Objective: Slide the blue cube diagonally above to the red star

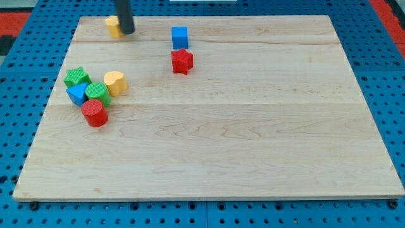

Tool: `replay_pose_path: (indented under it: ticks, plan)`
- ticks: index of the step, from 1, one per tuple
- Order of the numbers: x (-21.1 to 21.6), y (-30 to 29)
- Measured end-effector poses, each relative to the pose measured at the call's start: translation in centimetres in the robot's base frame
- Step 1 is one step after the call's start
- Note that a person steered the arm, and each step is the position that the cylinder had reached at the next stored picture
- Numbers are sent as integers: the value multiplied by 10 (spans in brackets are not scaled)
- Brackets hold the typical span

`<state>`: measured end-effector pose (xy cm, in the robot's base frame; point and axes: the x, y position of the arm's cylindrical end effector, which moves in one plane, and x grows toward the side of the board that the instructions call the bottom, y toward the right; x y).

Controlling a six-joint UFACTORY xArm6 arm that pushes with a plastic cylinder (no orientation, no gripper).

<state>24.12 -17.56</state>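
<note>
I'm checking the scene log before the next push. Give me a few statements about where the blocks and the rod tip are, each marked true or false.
1. The blue cube sits just above the red star in the view. True.
2. My tip touches the blue cube. False: it is at the view's top left, beside a yellow block.
3. A red cylinder lies at the bottom of the left cluster. True.
4. The green star is alone at the view's right. False: it is in the left cluster.

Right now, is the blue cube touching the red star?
Cannot tell: in the camera view the blue cube sits directly above the red star, edges meeting, no clear gap.
</note>
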Motion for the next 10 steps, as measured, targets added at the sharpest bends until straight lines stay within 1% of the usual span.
replay_pose_path:
  ticks: [1,3,4,5,6,8,9,10]
  plan:
    - [2,3]
    - [32,28]
    - [21,37]
    - [0,60]
    - [6,103]
    - [71,143]
    - [86,148]
    - [52,138]
